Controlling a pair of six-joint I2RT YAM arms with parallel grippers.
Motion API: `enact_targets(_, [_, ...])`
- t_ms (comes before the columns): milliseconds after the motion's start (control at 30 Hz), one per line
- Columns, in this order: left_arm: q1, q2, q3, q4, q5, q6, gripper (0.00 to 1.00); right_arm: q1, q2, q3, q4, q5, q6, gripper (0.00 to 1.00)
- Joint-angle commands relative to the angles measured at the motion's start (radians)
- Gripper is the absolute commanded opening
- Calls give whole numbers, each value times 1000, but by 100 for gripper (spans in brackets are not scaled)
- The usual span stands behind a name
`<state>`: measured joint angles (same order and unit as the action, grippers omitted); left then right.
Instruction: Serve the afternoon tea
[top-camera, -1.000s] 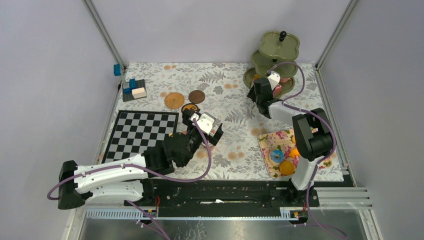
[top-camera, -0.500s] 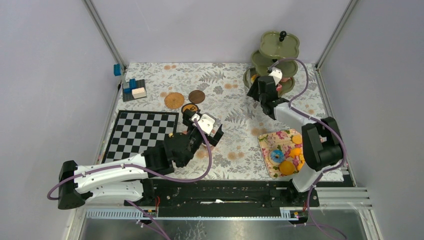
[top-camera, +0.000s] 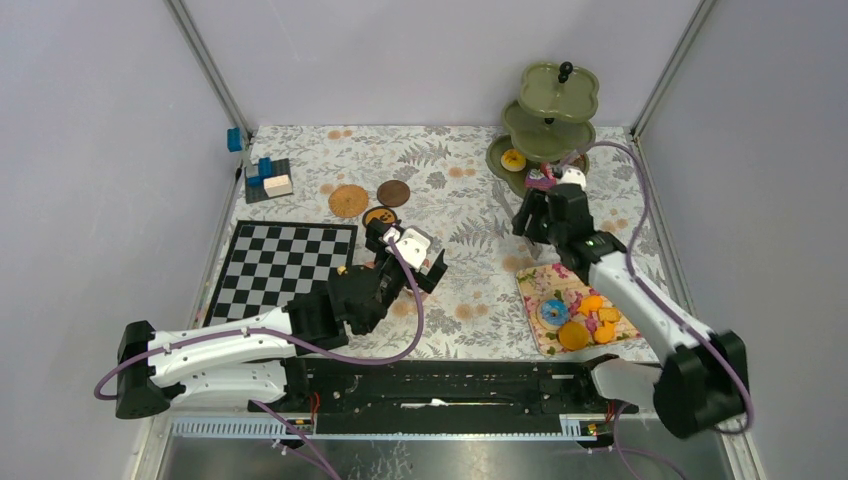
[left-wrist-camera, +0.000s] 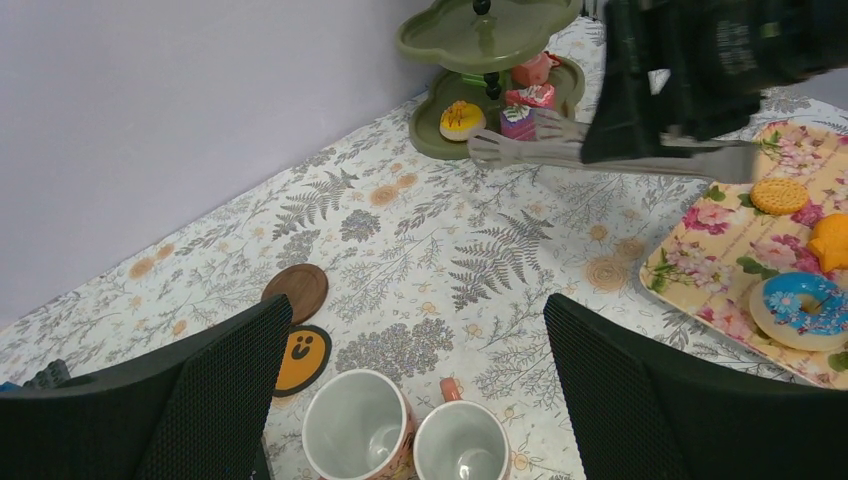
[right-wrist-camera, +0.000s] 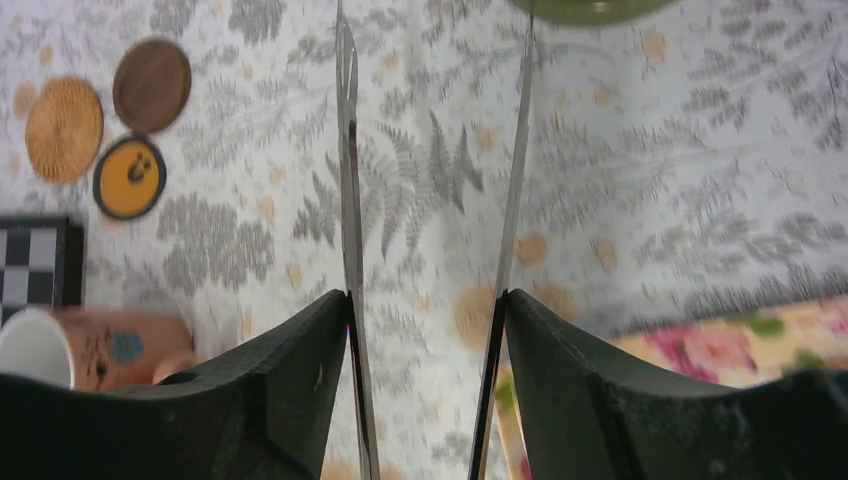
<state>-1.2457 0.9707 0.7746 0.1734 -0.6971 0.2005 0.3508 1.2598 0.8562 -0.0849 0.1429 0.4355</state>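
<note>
While the left jaws hang wide open and empty over two mugs (left-wrist-camera: 358, 432) on the floral cloth (left-wrist-camera: 420, 215), the right jaws clamp metal tongs (right-wrist-camera: 347, 150) (nothing between their tips) near the green stand (top-camera: 548, 112).

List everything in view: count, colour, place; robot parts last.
three-tier serving stand: one, olive-green, far right
toy cakes: three show, yellow, purple, pink, on stand
round coasters: three, tan, brown, yellow, beyond chessboard
small mugs: two show, pinkish, under left claw
rectangular floral tray: one, pink-yellow, near right
iced toy donut: one, blue, on tray
mixed-shape cookies: several, orange, on tray
square chessboard: one, black-and-white, left
small blocks: few, blue and white, far left
floral cloth: one, greyish, beneath all items
metal tongs: one, silver, in right claw
left claw: black, open above mugs
right claw: black, gripping tongs
</note>
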Motion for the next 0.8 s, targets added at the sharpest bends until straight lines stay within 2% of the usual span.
enact_targets(0, [2,-12,37,18,9,-15,99,5,-210,-27,-283,-66,-23,65])
enact_targets(200, [2,-19,41,10,22,-24,99,5,-522,-19,-647,-39,107,65])
enact_targets(400, [2,-20,44,4,24,-29,99,6,-694,50,-982,-28,266,65])
enact_targets(600, [2,-8,43,6,30,-30,99,6,-712,133,-1226,17,277,65])
enact_targets(767, [2,16,39,14,33,-29,99,6,-627,164,-1293,-6,200,65])
